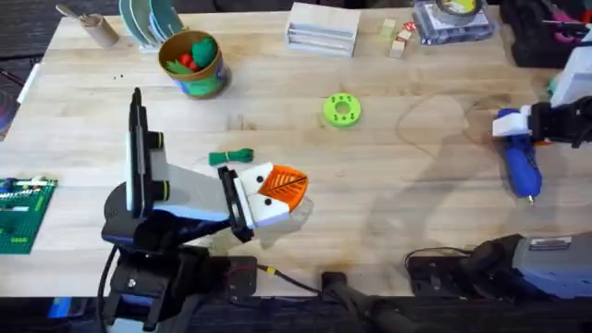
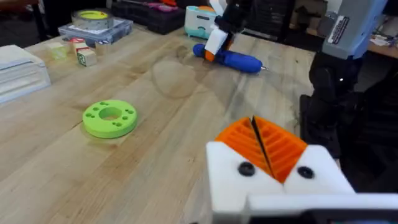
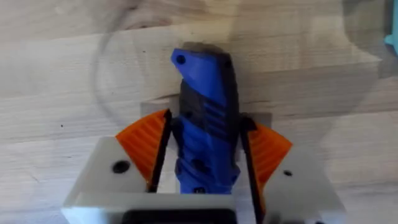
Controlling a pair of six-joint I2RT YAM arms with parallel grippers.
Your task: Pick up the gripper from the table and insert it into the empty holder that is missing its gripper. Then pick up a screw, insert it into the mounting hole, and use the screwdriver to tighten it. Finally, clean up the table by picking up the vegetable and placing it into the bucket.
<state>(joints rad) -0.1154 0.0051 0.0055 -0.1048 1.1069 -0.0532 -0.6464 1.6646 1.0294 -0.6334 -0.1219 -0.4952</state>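
My left gripper (image 1: 289, 188) rests shut low over the table's middle front, and in the left wrist view (image 2: 260, 142) its two orange ribbed pads (image 2: 283, 144) press together. Each pad sits in a white holder (image 2: 227, 167) with a dark screw head (image 2: 246, 168). The slim dark-green vegetable (image 1: 231, 156) lies on the table just behind that gripper. At the right side, my right gripper (image 1: 514, 126) is shut on the blue screwdriver (image 1: 521, 165), whose thin tip points toward the front edge. The right wrist view shows the right gripper (image 3: 208, 149) clamping the screwdriver (image 3: 205, 93). The bucket (image 1: 194, 79) stands at the back left.
A bright-green disc (image 1: 341, 109) lies mid-table. Red and light-green toy produce (image 1: 192, 54) fill the bucket. A green brick plate (image 1: 18, 215) sits at the left edge. Plates (image 1: 148, 20), a white box stack (image 1: 322, 28), small blocks (image 1: 398, 39) and a tape tray (image 1: 453, 18) line the back.
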